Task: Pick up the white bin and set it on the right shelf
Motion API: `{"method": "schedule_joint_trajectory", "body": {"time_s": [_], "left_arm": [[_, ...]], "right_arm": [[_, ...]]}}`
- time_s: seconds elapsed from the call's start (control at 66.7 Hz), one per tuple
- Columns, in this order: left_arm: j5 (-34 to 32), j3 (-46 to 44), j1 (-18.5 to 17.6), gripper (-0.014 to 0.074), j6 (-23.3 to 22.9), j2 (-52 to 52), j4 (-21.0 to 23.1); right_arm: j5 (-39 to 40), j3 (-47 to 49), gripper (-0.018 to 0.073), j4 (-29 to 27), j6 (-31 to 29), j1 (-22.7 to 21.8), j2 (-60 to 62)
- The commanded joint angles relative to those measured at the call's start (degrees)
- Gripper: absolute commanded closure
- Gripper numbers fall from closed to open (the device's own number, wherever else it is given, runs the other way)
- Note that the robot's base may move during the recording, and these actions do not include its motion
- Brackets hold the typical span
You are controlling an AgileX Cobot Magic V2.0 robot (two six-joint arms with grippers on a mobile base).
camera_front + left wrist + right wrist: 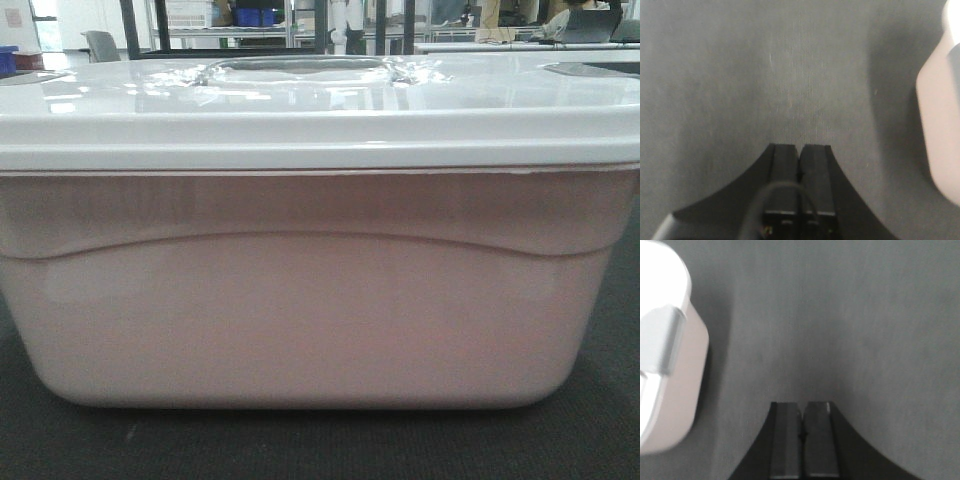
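Dark grey woven matting (740, 75) carries the white bin (320, 300), a glossy-lidded, translucent pinkish tote with rounded corners and a curved ridge, sitting right of the left tool (800, 147) and left of the right tool (802, 405). Both tools are clenched on nothing, so the grab looks not yet begun; next, each probably must press inward on the bin's smooth ends.

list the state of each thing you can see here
white bin: upright on the dark surface, not gripped
lid: closed on the bin
left gripper: shut, empty, apart from the bin
right gripper: shut, empty, apart from the bin
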State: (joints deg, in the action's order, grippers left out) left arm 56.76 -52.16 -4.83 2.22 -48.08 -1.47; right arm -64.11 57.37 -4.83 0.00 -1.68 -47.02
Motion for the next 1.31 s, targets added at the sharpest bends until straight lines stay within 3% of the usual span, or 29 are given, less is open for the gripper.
{"method": "schedule_joint_trajectory", "body": {"time_s": [0.0, 0.33, 0.72, 0.825, 1.095, 1.17, 1.29], "left_arm": [[-2.3, -2.2, -0.3, 0.0715, 0.0, -2.3, 0.0], [-4.8, -2.2, -0.3, 0.0715, 0.0, -10.1, 3.8], [-8.7, -2.2, -0.3, 0.0697, 0.0, -15.3, 4.3], [-10.6, -2.3, -0.3, 0.0612, 0.0, -16.1, 4.7], [-11.6, -2.5, -0.3, 0.0210, -0.8, -16.5, 7.1], [-13.2, -2.5, -0.3, 0.0204, -0.8, -16.5, 10.4], [-13.7, -3.0, -0.3, 0.0220, -0.8, -16.5, 15.1]], "right_arm": [[1.0, 3.4, 0.0491, -1.2, 0.0, 0.0, -4.9], [5.9, 3.4, 0.0491, -9.7, 0.0, 0.0, -15.2], [6.0, 3.4, 0.0484, -10.5, 0.0, 0.0, -19.9], [4.8, 3.4, 0.0407, -10.5, 0.0, 0.0, -20.7], [2.1, 3.4, 0.0029, -10.3, 0.0, 0.0, -23.1], [2.2, 3.4, -0.0015, -10.3, 0.0, 0.0, -23.3], [3.9, 3.5, -0.0011, -10.5, 0.0, 0.0, -23.3]]}}
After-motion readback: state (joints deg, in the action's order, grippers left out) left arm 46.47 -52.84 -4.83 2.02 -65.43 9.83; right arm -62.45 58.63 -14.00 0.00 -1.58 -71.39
